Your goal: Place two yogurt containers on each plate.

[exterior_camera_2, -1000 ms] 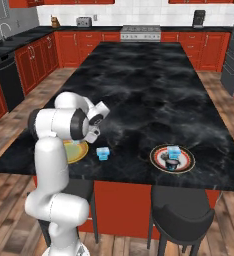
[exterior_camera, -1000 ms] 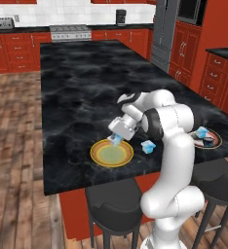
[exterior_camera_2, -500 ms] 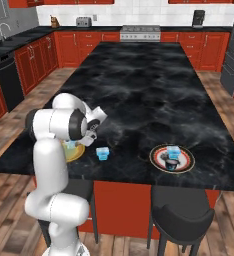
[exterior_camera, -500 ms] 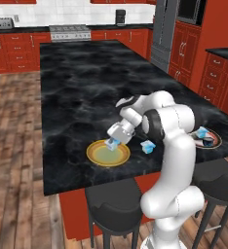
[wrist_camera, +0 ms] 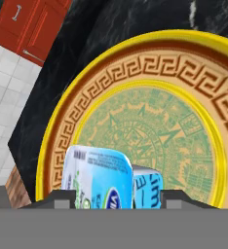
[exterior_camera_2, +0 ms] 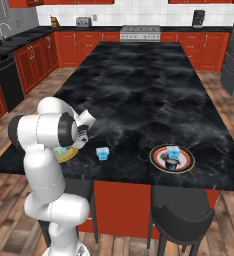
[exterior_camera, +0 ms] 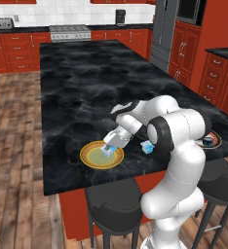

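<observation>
One yogurt tub (wrist_camera: 99, 177) is clamped in the gripper (exterior_camera: 109, 147) just above the yellow-rimmed plate (exterior_camera: 88, 157) near the island's front edge; another (exterior_camera_2: 103, 153) waits beside it; the orange-rimmed plate (exterior_camera_2: 185, 162) seemingly holds two

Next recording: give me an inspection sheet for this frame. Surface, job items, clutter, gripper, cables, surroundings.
Surface: black marble island counter.
Job's things: yellow-rimmed plate; held yogurt tub over it; loose tub on the counter between the plates; orange-rimmed plate carrying a light-blue tub and a darker item.
Clutter: nothing seen.
Gripper: gripper shut on the held tub.
Cables: nothing seen.
Surroundings: red cabinets, stove, black stools.
</observation>
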Tool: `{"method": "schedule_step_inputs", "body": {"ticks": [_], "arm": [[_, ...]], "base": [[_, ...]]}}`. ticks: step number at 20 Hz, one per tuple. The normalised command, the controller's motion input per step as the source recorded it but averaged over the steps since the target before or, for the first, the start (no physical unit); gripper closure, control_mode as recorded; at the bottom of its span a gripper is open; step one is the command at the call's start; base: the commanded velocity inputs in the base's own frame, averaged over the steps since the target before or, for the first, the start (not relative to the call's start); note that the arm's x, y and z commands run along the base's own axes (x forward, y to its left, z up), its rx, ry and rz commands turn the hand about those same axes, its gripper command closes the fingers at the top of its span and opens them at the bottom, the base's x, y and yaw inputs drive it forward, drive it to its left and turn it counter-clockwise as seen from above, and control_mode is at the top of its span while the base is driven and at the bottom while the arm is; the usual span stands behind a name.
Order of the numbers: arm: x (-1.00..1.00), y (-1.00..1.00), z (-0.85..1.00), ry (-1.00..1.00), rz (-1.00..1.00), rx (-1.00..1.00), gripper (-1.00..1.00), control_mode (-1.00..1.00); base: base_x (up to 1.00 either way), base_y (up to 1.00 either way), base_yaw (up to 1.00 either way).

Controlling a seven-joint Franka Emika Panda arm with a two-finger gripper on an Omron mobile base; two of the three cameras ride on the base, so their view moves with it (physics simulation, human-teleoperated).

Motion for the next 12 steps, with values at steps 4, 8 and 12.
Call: {"method": "schedule_step_inputs", "body": {"ticks": [4, 8, 12], "arm": [[-0.22, 0.00, 0.20, -0.07, 0.00, 0.00, -1.00, -1.00], [-0.01, 0.00, 0.35, 0.00, -0.02, 0.00, -1.00, -1.00], [-0.01, -0.05, 0.65, -0.01, -0.03, -0.03, -1.00, -1.00]], "base": [[0.00, 0.00, 0.00], [0.00, 0.00, 0.00], [0.00, 0.00, 0.00]]}}
